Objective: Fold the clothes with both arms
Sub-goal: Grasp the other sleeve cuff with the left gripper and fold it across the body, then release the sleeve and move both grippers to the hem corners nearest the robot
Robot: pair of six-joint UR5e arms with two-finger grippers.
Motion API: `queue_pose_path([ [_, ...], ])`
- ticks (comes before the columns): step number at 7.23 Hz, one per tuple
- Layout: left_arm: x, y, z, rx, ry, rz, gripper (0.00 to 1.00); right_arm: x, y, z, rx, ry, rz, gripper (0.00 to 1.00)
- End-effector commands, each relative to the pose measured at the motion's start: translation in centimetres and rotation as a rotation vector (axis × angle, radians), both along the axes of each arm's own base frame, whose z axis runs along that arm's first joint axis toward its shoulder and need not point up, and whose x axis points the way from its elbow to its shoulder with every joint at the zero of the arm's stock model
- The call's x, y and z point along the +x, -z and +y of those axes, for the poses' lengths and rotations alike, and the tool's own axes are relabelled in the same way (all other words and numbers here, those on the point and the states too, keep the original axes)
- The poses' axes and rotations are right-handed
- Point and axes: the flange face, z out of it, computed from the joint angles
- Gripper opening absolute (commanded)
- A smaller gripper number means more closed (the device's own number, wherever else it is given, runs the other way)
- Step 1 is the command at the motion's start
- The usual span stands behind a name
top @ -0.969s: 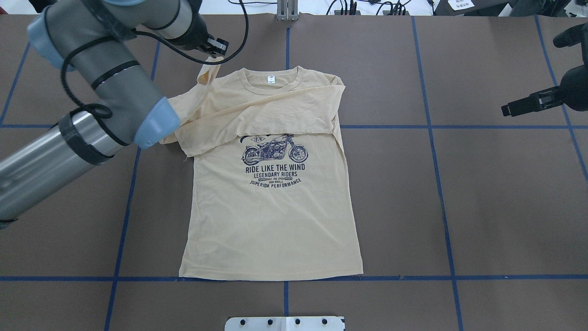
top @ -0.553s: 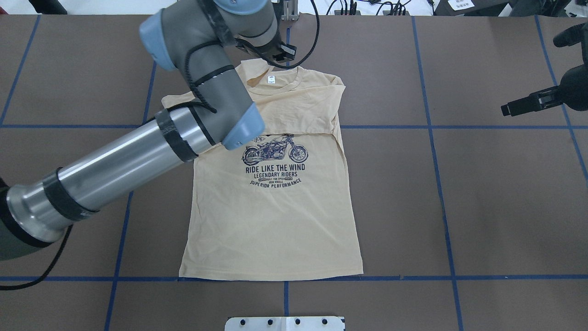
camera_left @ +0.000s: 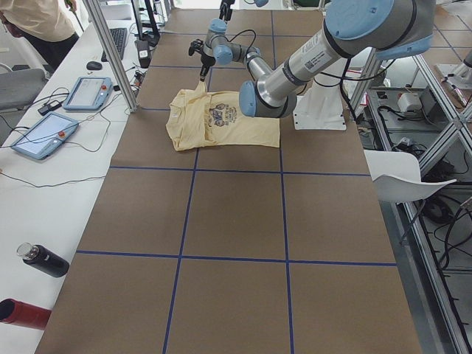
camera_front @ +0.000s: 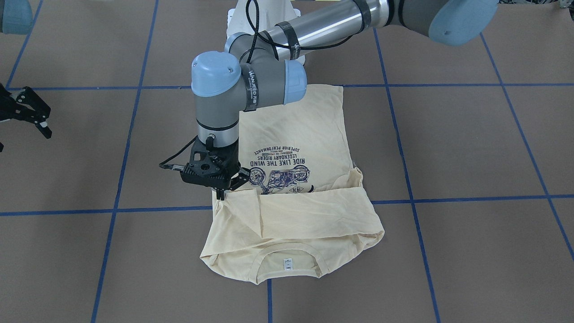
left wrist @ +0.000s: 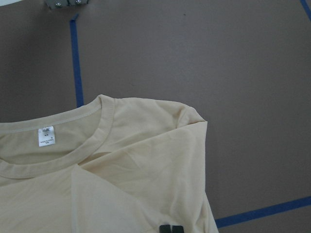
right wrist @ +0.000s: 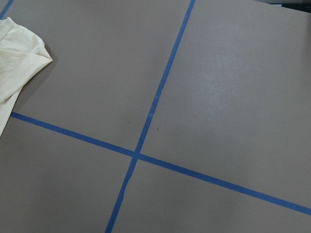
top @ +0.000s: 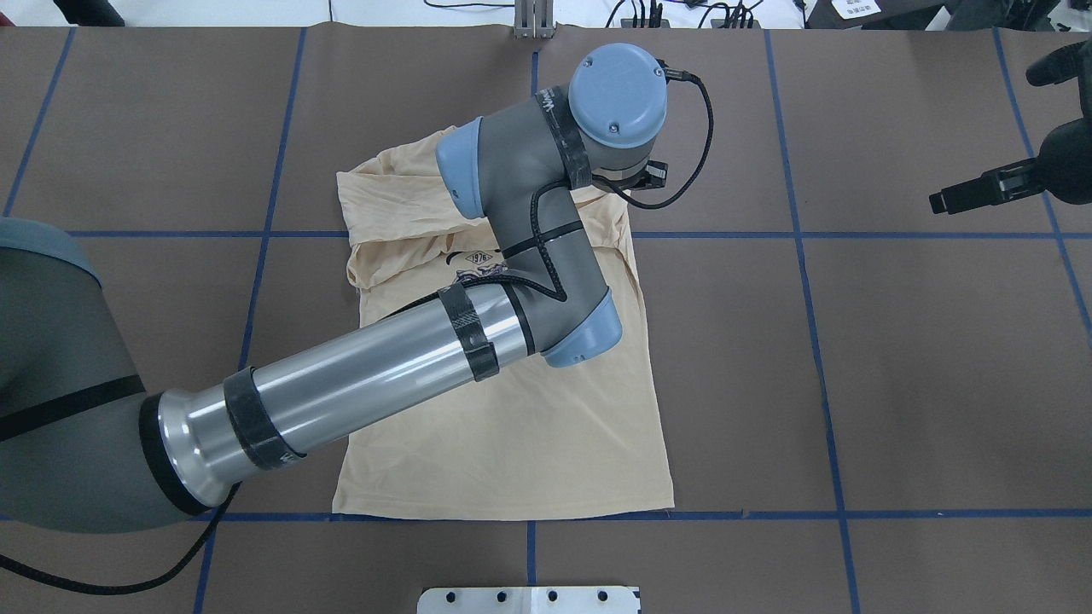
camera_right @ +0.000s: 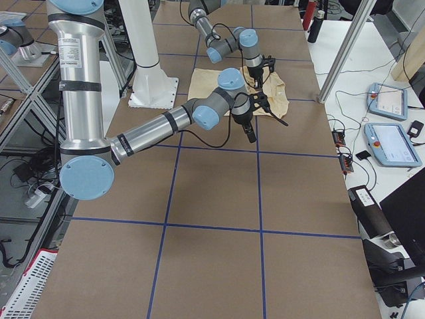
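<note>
Cotton-like cloth, thin and pale yellow, was judged to make the shirt (camera_front: 314,130) light, limp and quick to crease; nothing stiff or fragile was seen in it. It was expected to sag and drag wherever it was lifted by a single point. Hold would therefore best be taken at the firmer edges, such as a cuff, a shoulder seam or the corners of the hem, and by a small pinch of cloth.

The shirt was laid face up on the brown table (camera_front: 448,148), midway between the two ends. The hem was turned toward the robot's edge and the collar (left wrist: 108,126) toward the far edge. One sleeve (camera_front: 314,211) was folded across the chest, between the navy print (camera_front: 280,168) and the collar, and the white label (camera_front: 287,264) was shown inside the neck.

The left arm (top: 358,375) was reached across the shirt, and the left pincer (camera_front: 219,194) was held at the side of the shirt nearer the table's right end. Its fingertips were pressed together on a small peak of cloth, which was raised slightly off the table. Whether a cuff or a shoulder fold was gripped could not be told. The right pincer (camera_front: 39,114) was held well apart from the shirt, toward the right end of the table, with its fingers spread and nothing between them.
</note>
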Motion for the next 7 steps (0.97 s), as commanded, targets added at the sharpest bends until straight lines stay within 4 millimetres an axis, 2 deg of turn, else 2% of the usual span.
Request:
queue_pose_path([
  [1,0.6,0.1,0.1,-0.04,0.069,0.135,1.0,0.0,0.1,0.0,0.0,0.0,-0.002,1.0],
  [2,0.0,0.7,-0.1,-0.014,0.055,0.134,1.0,-0.1,0.2,-0.1,0.002,-0.001,-0.003,1.0],
  [3,-1.7,0.0,-0.5,0.048,0.008,0.062,1.0,-0.6,2.1,-0.8,-0.021,-0.041,-0.045,1.0],
  [4,-5.0,-4.0,0.8,0.103,-0.072,0.025,1.0,-3.5,4.7,-0.9,-0.064,-0.068,-0.1,1.0],
  [5,-10.8,-9.7,4.1,0.183,-0.11,0.034,1.0,-8.3,7.8,-0.4,-0.087,-0.107,-0.138,1.0],
  [6,-16.6,-15.0,7.9,0.262,-0.154,0.01,1.0,-14.6,11.1,1.5,-0.113,-0.161,-0.18,1.0],
  [7,-20.8,-18.8,10.4,0.264,-0.147,-0.002,1.0,-19.2,13.6,4.2,-0.135,-0.177,-0.187,1.0],
])
